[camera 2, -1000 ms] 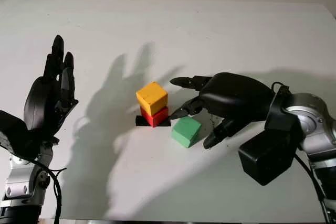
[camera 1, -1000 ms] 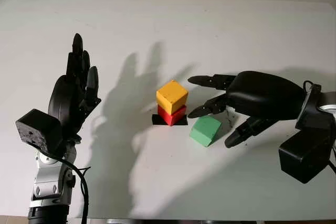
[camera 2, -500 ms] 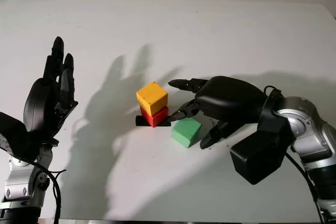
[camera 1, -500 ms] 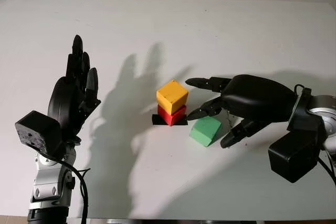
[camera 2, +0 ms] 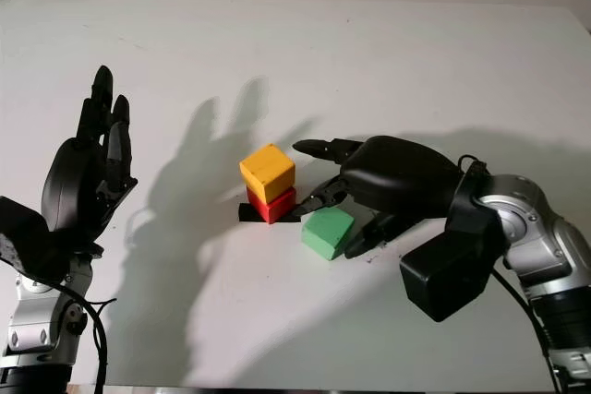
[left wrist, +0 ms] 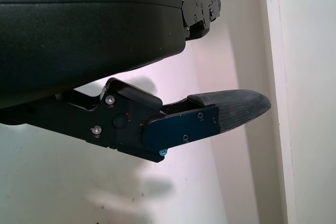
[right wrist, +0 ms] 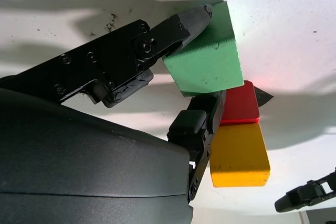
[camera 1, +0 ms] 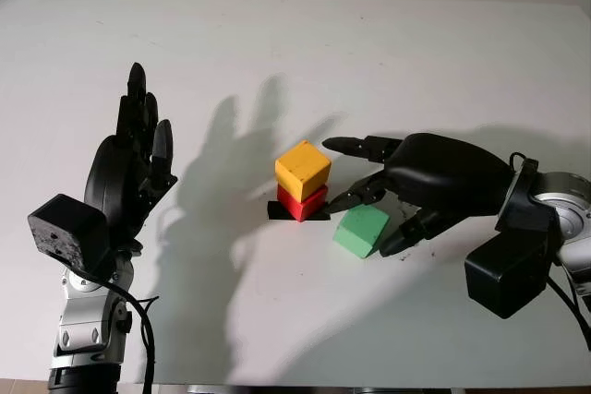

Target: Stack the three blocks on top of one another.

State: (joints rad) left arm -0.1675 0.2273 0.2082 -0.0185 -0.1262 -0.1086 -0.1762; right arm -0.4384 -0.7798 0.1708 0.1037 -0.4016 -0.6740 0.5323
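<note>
A yellow block (camera 1: 303, 170) sits on a red block (camera 1: 305, 202) at the middle of the white table (camera 1: 369, 53). A green block (camera 1: 360, 230) lies on the table just right of that pair. My right hand (camera 1: 361, 225) reaches in from the right and closes around the green block. Its thumb (right wrist: 195, 17) presses the block's right edge, and a finger (right wrist: 202, 115) sits against the opposite face, between the green and red blocks. Another finger (camera 1: 343, 145) stretches out behind the yellow block. My left hand (camera 1: 138, 149) is held upright at the left, open.
A black mark (camera 1: 275, 211) lies under the red block. The right wrist camera box (camera 1: 506, 269) hangs low over the table at the right. The hands cast dark shadows (camera 1: 231, 182) across the table left of the blocks.
My right hand has slid left toward the green block and its thumb has come in against the block's right edge. The left hand and the blocks have not moved.
</note>
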